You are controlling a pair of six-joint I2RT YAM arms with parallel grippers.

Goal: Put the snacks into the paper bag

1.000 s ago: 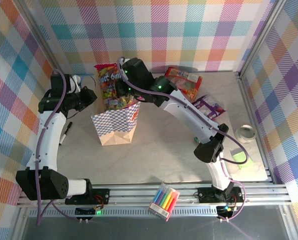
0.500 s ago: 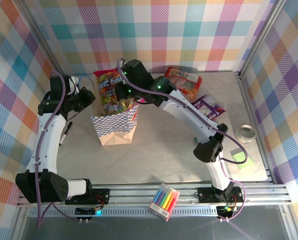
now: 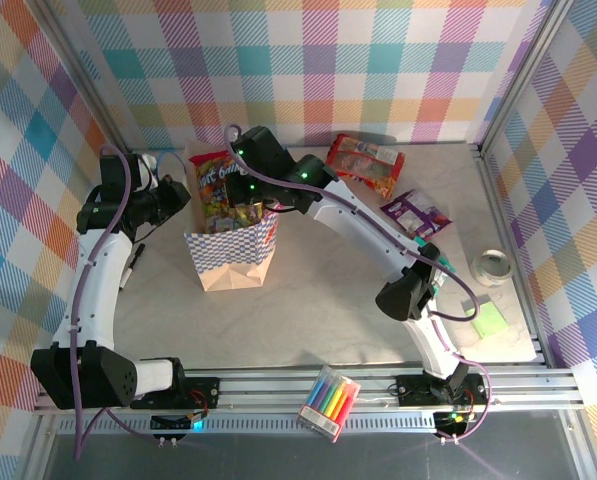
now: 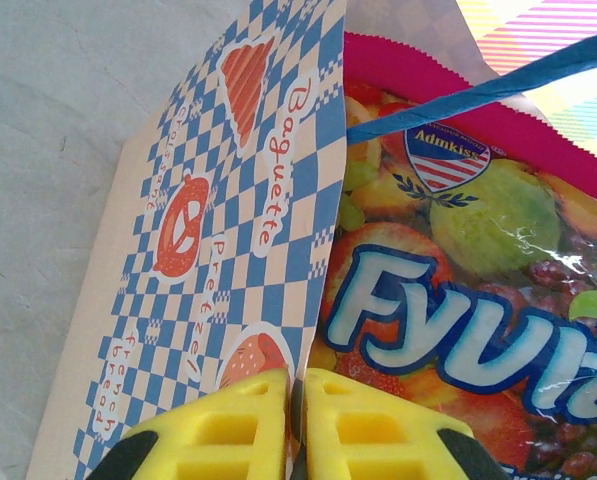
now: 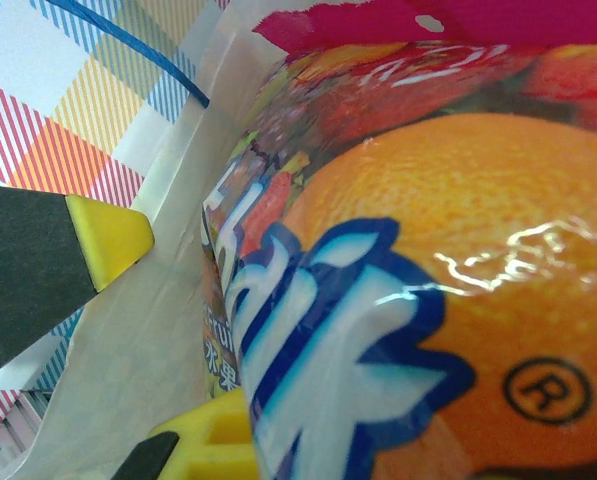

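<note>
Step in hand: multicolour candy packet (image 3: 216, 180) going into paper bag (image 3: 233, 255). The packet stands half inside the mouth, its top above the rim.
Left gripper (image 4: 298, 420): fingers pressed together on the bag's checkered rim.
Right gripper (image 3: 244, 192): clamped on the packet at the mouth.
Next, I judge: lower, release, lift clear of the cord handles.
Red packet (image 3: 366, 163), purple packet (image 3: 415, 212): on desk (image 3: 328, 280), apart from the bag.

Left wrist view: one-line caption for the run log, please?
Left gripper, yellow jaws shut on the paper bag at its checkered rim, pink-edged candy packet in the bag's mouth.
</note>
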